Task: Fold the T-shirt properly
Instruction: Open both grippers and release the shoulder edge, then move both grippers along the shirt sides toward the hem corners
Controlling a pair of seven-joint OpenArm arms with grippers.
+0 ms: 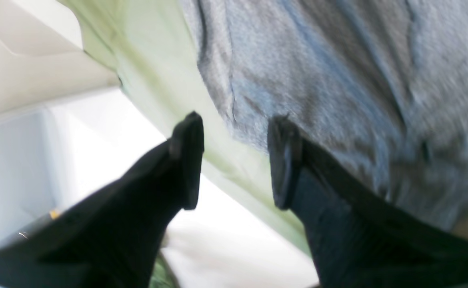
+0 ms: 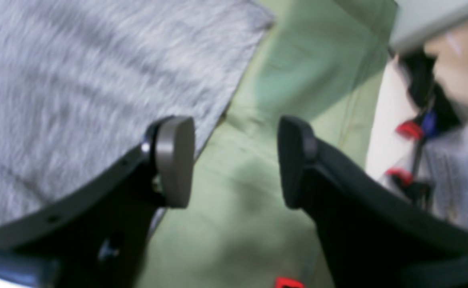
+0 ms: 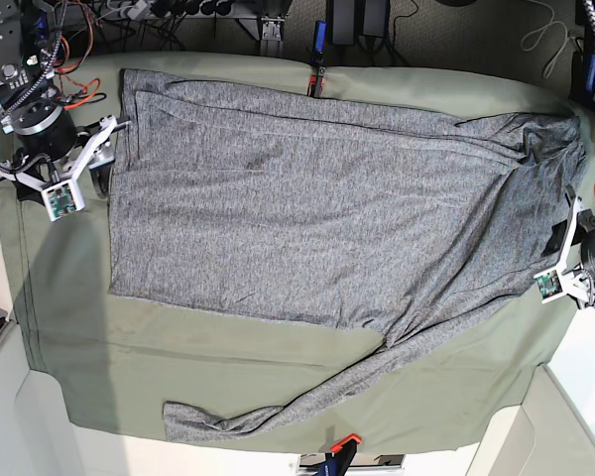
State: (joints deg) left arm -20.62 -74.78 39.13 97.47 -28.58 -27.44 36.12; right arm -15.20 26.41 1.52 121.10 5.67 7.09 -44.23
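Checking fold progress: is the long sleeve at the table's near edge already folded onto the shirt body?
No. In the base view the sleeve of the T-shirt lies stretched across the green cloth, away from the body.

From my station the base view is evenly lit and sharp; a soft shadow falls on the olive-green cloth worktop [image 3: 69, 297] at its left side; both wrist views smear with motion blur, so the heather-grey knit T-shirt [image 2: 78, 72] turns streaky; the left wrist view blows out to white glare at lower left.
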